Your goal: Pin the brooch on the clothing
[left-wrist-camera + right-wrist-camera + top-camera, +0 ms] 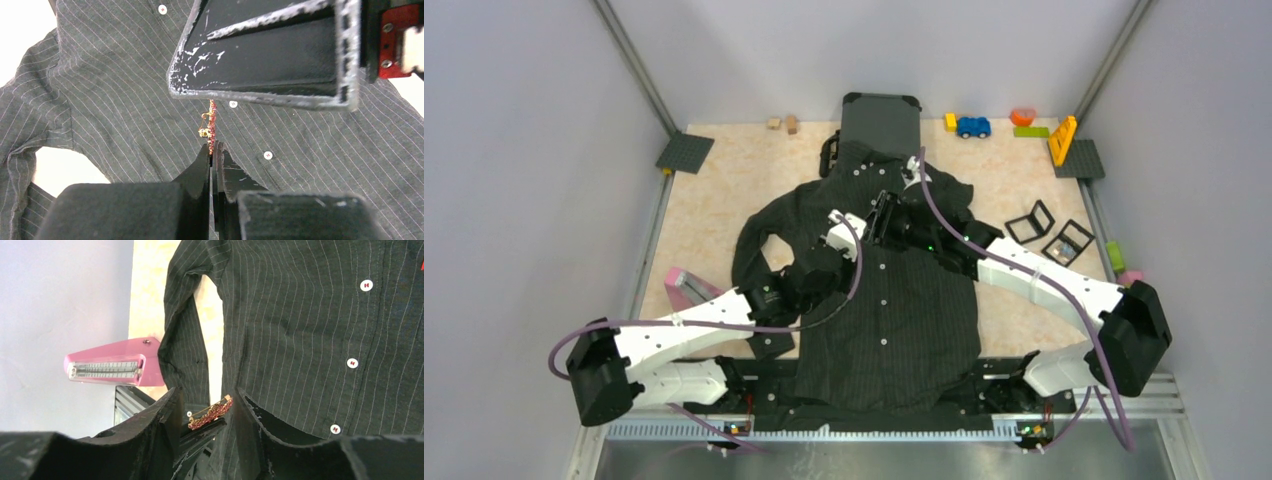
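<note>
Left gripper [213, 151] pinching brooch [212, 125] (seen edge-on), right gripper [208, 394] parted around it, over shirt [125, 100]

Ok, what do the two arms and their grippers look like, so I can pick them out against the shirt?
Both match: the left arm and right arm have white link shells with black joints and bulky black shoulder blocks. A purple cable runs along each. The left gripper and right gripper have black wedge-shaped fingers, scuffed whitish along the edges.
</note>
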